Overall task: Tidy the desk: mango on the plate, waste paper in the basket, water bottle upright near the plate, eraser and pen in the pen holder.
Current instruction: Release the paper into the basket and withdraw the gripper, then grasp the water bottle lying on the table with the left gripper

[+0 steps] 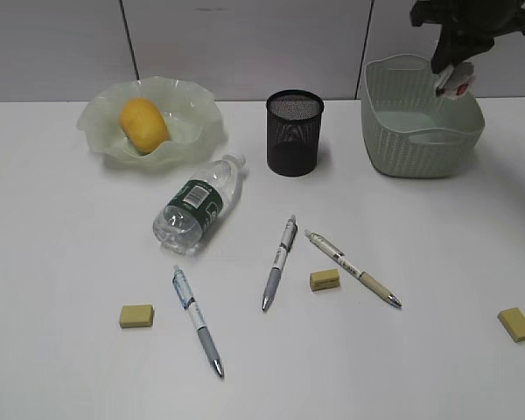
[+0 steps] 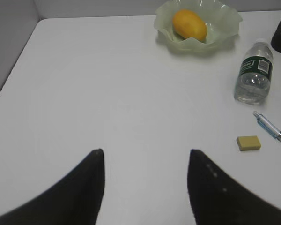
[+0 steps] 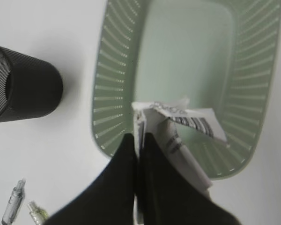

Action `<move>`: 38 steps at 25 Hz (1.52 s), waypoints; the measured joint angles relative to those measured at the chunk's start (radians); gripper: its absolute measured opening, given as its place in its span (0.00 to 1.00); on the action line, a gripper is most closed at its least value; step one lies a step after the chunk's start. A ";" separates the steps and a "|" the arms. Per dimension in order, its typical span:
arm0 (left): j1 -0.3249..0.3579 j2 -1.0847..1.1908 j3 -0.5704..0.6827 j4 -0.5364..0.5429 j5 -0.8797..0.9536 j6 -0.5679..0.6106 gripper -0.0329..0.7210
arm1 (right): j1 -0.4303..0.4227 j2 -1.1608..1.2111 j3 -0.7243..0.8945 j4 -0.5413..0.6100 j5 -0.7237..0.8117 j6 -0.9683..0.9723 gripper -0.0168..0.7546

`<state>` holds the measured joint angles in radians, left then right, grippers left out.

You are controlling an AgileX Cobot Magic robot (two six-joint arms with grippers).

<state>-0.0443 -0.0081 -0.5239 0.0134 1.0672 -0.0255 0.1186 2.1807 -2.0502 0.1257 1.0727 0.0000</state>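
I've got the waste paper clamped in the right gripper, a crumpled white wad with printed black bars, hanging over the basket interior near its 6 o'clock rim. Basket is pale green plastic, woven-look ribbed walls, smooth floor, oblong. Pen holder, black mesh cylinder, stands just beside it at 9 o'clock. Mango, smooth and yellow-orange, sits in the wavy translucent plate. Water bottle lies on its side at the plate's 5 o'clock. Left gripper has its jaws apart over bare white desk, with open room around.
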 joint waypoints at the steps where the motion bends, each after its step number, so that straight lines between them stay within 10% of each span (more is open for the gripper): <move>1: 0.000 0.000 0.000 0.000 0.000 0.000 0.61 | -0.003 0.009 0.000 -0.005 -0.006 0.000 0.04; 6: 0.000 0.000 0.000 0.000 0.000 0.000 0.59 | -0.003 0.056 0.000 -0.028 -0.033 0.000 0.13; 15: 0.000 0.000 0.000 0.000 0.000 0.000 0.59 | -0.003 0.064 0.000 -0.050 -0.144 0.000 0.74; 38: 0.000 0.000 0.000 0.000 0.000 0.000 0.55 | -0.089 -0.061 -0.070 -0.083 0.135 -0.033 0.69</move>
<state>-0.0443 -0.0081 -0.5239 0.0134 1.0672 -0.0255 0.0291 2.1197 -2.1198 0.0431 1.2077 -0.0332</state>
